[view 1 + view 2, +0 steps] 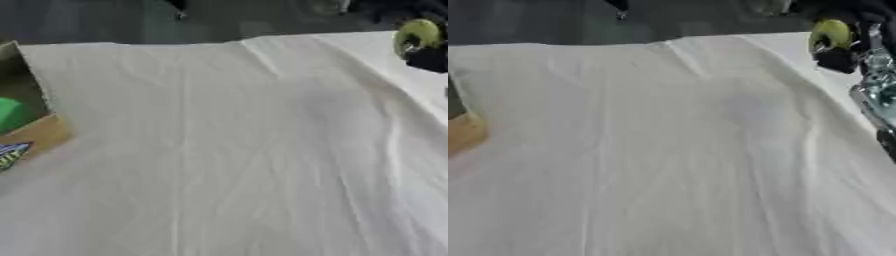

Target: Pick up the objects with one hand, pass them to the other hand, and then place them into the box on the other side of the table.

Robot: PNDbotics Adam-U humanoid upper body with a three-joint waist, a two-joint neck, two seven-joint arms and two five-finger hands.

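Object point(830, 33): yellow-green, upper right | right hand point(839, 56) fingers wrapped round it, above table point(667, 150)

My right hand point(839, 54) sits blurred at the top right edge, so I cannot tell how my fingers lie around the yellow-green thing point(830, 33), and the box point(26, 131) on the left is cut off by the frame, its green contents point(9, 113) indistinct.

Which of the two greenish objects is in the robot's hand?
The yellow-green object at the far right, held by the right hand; the green object sits in the box.
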